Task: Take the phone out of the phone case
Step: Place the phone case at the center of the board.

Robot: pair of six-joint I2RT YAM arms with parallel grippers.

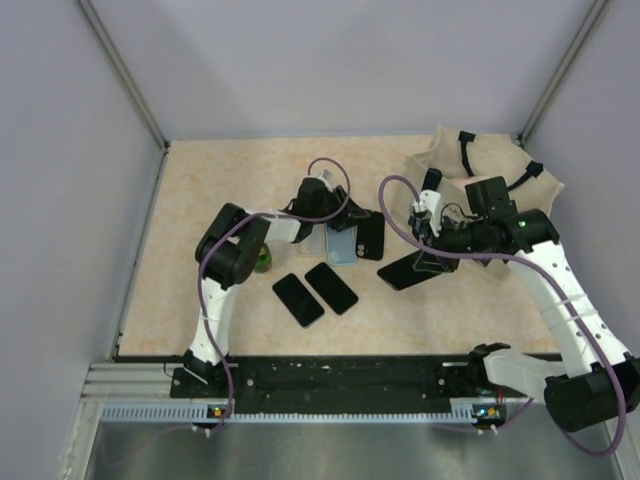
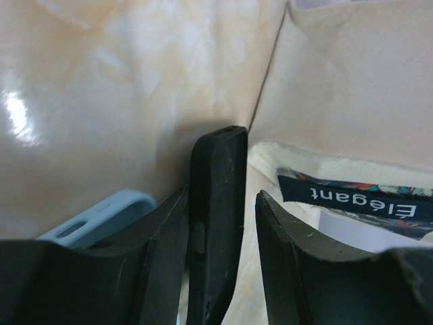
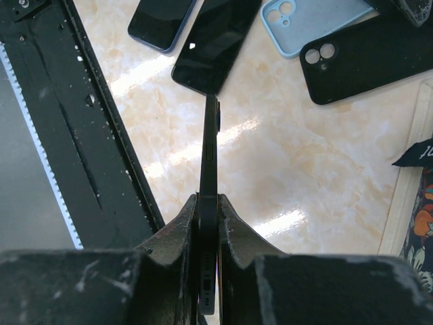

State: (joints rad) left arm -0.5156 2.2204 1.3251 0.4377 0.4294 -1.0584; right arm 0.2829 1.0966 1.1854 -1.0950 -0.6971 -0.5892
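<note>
The pale marbled table (image 1: 200,200) carries everything. A cream cloth bag (image 1: 480,165) slumps behind and to the outer side of the right gripper (image 1: 425,258); from the left wrist it fills the space beyond the right-hand finger, and a dark label (image 2: 355,201) reading "Elegant" is sewn to it.

The right gripper (image 3: 208,203) has its jaws pressed together on a black phone (image 3: 210,135), held edge-on so that only its thin side shows, with the phone running straight out ahead of the fingertips and above the table. It is bare, with no case on it.

The left gripper (image 2: 222,198) has its jaws apart. A black phone case (image 2: 216,203) lies flat with its edge between them, close against the left-hand finger (image 2: 162,244), with a clear gap to the right-hand finger (image 2: 284,250). In the overhead view the case (image 1: 371,237) sits just at the tips of the left gripper (image 1: 350,222).

A light blue case (image 2: 101,217) lies just outside the left-hand finger, touching or nearly touching the black one.

Two loose phones (image 1: 298,299) (image 1: 331,287) lie side by side, screens up, ahead of the clamped phone's far end.

A small green object (image 1: 263,263) sits beside the left arm's elbow, too hidden to identify.
</note>
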